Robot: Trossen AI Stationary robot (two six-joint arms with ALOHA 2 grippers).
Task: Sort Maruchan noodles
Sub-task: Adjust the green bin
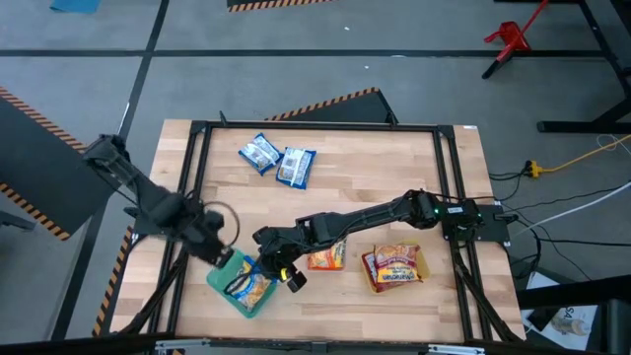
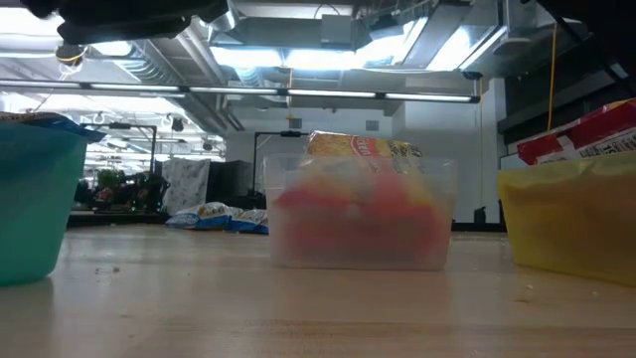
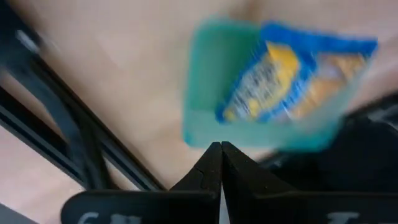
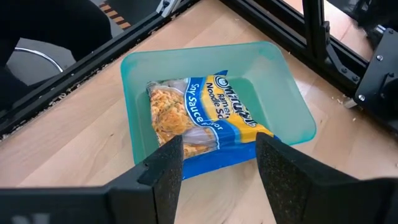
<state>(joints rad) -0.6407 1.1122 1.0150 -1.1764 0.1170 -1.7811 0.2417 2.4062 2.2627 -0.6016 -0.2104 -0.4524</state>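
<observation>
Now right gripper point(image 4: 214, 158), fingers spread, over the teal tray point(image 4: 140, 68)'s edge; left gripper point(image 3: 221, 163), fingers pressed together, beside it.

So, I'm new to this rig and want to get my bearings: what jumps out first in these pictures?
The teal tray at the table's front-left corner, with a blue-white soy sauce noodle packet lying in it. The right gripper hovers open right above it, while the left gripper, fingers shut, sits just beside the tray. Two more blue-white packets lie loose at the table's far side.
</observation>
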